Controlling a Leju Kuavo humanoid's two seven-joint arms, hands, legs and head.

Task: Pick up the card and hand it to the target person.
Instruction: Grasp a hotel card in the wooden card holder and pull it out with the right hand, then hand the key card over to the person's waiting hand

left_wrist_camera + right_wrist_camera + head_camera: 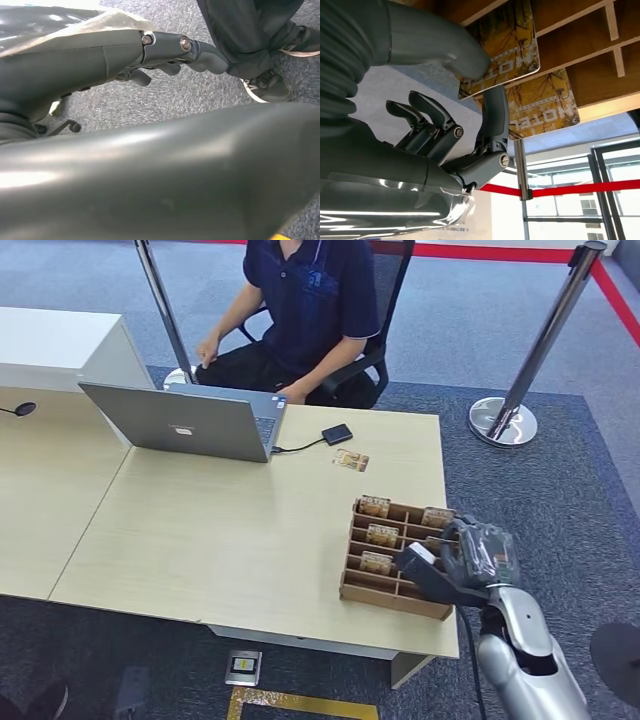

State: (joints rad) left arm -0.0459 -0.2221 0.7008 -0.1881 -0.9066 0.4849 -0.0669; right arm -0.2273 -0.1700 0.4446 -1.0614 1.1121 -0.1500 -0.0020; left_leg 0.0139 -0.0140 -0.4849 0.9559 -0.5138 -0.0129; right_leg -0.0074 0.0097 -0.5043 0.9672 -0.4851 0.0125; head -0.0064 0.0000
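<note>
Right hand: at the near right corner of the cardboard divider tray, thumb and a finger pinching a hotel key card. Left hand: hanging over carpet, holding nothing. Beyond: loose card, laptop, seated person.

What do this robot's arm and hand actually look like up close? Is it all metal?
Not all metal. The right arm is a smooth, shiny silver shell with a black cable running beside it. The right hand is dark grey: a ribbed cover at the wrist, a thick rounded thumb, and darker, slimmer fingers hinged with small silver screws. The left hand has the same grey, screw-jointed build.
</note>
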